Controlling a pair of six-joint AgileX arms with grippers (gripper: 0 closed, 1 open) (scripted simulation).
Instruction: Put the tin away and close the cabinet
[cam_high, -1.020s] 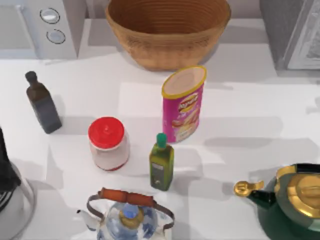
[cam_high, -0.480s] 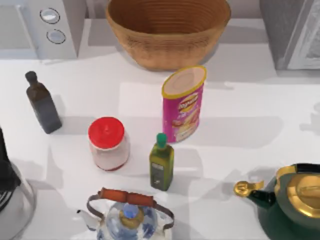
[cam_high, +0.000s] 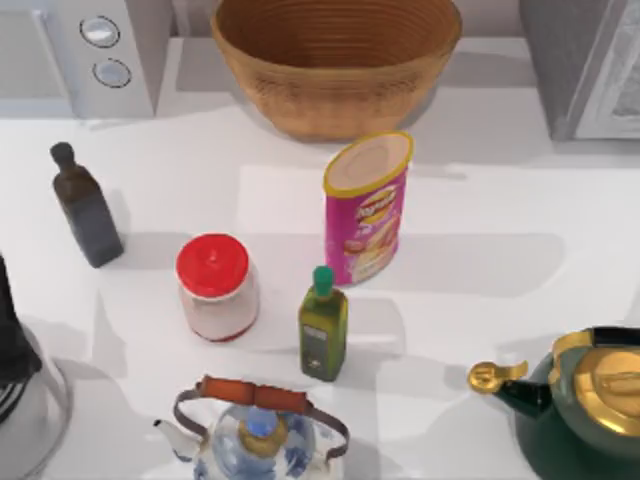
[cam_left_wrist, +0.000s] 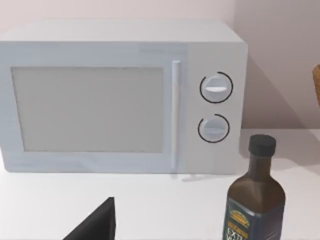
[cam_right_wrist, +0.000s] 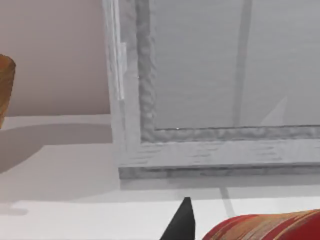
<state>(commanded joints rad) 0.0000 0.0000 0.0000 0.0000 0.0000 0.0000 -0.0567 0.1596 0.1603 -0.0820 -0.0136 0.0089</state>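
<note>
- While the tin (cam_high: 367, 205) stands upright near the middle of the table (cam_high: 500, 280), no gripper touches it. Its lid is on.
- At 12 o'clock from the tin sits the basket (cam_high: 335, 100), close by but apart. Inside it I see bare weave.
- At 2 o'clock, in the far right corner, is the cabinet (cam_high: 590, 70). The right wrist view looks at its grey front (cam_right_wrist: 225, 75). I cannot tell if the door is open.
- At 6 o'clock, just beside the tin, stands a green bottle (cam_high: 323, 325).
- At 8 o'clock stands a jar (cam_high: 215, 285) with a red lid on it.
- At 9 o'clock, well apart, stands a dark bottle (cam_high: 87, 210), with its cap on.
- At 10 o'clock, in the far left corner, is the microwave (cam_high: 80, 50), its door shut.
- A teapot (cam_high: 262, 430) sits at the near edge, and a green kettle (cam_high: 585, 400) at 4 o'clock. Both have lids on.
- Table between the tin and the cabinet is bare.
- My left gripper (cam_left_wrist: 95, 225) faces the microwave and the dark bottle. I cannot tell if it is spread or pressed together.
- My right gripper (cam_right_wrist: 181, 222) is near the cabinet, beside a red striped thing (cam_right_wrist: 265, 227). I cannot tell its state either.
</note>
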